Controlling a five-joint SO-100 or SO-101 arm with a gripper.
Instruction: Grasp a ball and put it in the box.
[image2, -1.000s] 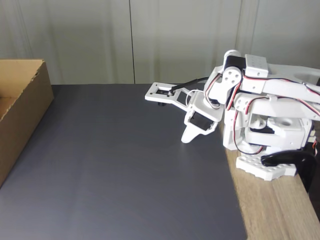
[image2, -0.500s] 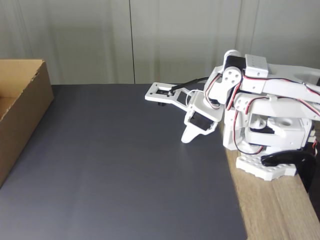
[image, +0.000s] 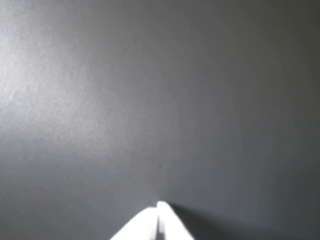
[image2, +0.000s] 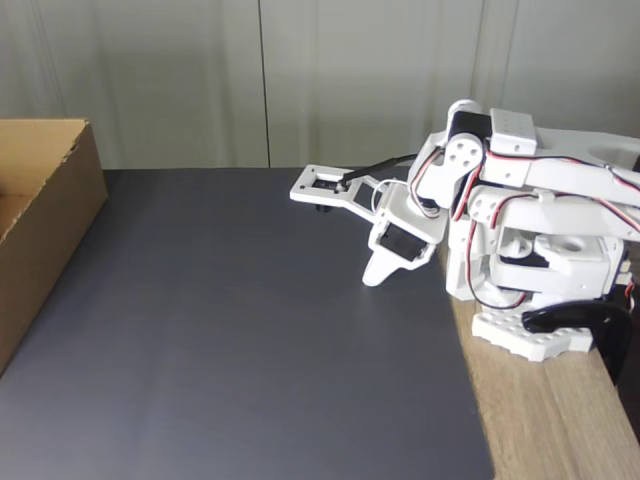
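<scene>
Wrist view first: the gripper (image: 159, 206) enters from the bottom edge, its two white fingertips (image: 168, 220) pressed together with nothing between them, just above a dark grey mat (image: 150, 100).

Fixed view next: the white arm (image2: 500, 230) sits folded at the right on a wooden table (image2: 550, 420), and its gripper (image2: 372, 275) points nearly level to the left with its tip a little above the mat (image2: 230, 330), jaws closed and empty. The box (image2: 40, 230) stands at the left edge on the mat, well apart from the arm, its top open.
</scene>
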